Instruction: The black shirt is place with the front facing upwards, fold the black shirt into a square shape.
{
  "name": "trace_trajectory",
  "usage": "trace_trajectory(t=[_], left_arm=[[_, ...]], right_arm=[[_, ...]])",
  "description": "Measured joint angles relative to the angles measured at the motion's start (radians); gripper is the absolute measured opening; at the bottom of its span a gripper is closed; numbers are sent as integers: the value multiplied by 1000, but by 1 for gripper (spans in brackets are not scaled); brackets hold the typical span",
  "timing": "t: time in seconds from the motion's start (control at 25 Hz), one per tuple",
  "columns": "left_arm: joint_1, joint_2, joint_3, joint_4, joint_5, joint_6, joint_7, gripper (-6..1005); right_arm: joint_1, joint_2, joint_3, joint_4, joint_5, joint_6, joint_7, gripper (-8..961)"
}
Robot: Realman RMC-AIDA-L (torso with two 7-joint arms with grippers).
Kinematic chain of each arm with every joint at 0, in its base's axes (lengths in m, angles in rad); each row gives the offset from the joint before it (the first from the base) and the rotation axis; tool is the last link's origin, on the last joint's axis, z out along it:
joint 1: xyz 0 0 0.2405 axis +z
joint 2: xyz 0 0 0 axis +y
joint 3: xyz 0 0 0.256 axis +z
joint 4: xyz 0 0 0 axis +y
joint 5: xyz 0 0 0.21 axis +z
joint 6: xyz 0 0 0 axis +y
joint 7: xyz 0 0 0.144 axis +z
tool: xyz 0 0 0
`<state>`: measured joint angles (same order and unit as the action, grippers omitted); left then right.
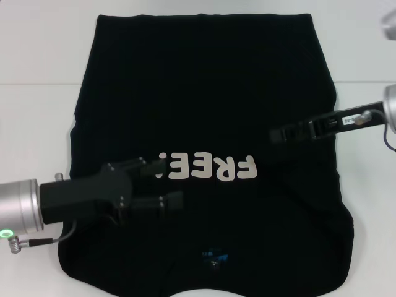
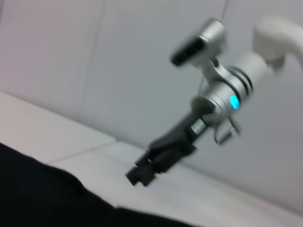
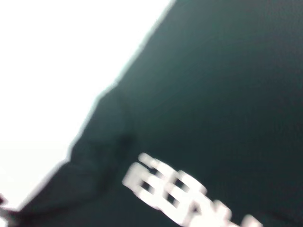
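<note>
From the head view, the black shirt [image 1: 204,111] lies flat on the white table [image 1: 37,55], front up, with the white letters "FREE!" [image 1: 207,167] near the middle. The left gripper [image 1: 166,184] is over the shirt beside the letters, its fingers spread apart and holding nothing. The right gripper [image 1: 273,136] is over the shirt's right side; I cannot tell its fingers.

From the left wrist view, the right gripper [image 2: 135,176] hangs above the shirt.

From the right wrist view, the shirt [image 3: 222,94] fills most of the picture, and the blurry white marks [image 3: 175,194] are probably the letters.
</note>
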<state>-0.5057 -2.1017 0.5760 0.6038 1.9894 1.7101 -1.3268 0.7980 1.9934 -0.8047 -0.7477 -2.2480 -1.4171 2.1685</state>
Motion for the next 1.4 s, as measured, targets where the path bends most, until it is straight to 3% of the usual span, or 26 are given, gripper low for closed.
trace_trajectory(t=[0.12, 0.2, 0.4, 0.48, 0.64, 0.8, 1.0, 1.12, 1.4], left_arm=[[-4, 9, -61, -6, -16, 22, -84, 868], [-5, 29, -82, -7, -27, 34, -170, 868], [-18, 118, -62, -13, 8, 36, -517, 867], [-18, 156, -44, -2, 49, 30, -645, 867], [-13, 195, 6, 95, 164, 47, -837, 866], [-14, 186, 56, 272, 334, 57, -983, 865], [-45, 141, 117, 410, 547, 67, -1052, 864], [-65, 116, 120, 443, 633, 60, -1068, 864], [-78, 96, 126, 440, 680, 33, -1082, 862]], right_arm=[[-74, -1, 55, 21, 143, -33, -170, 413], [-123, -1, 93, 41, 217, -47, -275, 494], [-228, 6, 127, 61, 276, -113, -602, 660], [-264, 24, 118, 61, 268, -136, -749, 706], [-308, 72, 109, 63, 260, -140, -941, 797], [-323, 94, 97, 95, 259, -134, -1054, 841], [-324, 94, 91, 122, 259, -125, -1073, 840], [-324, 94, 91, 133, 259, -110, -1076, 838], [-321, 92, 98, 143, 259, -102, -1077, 838]])
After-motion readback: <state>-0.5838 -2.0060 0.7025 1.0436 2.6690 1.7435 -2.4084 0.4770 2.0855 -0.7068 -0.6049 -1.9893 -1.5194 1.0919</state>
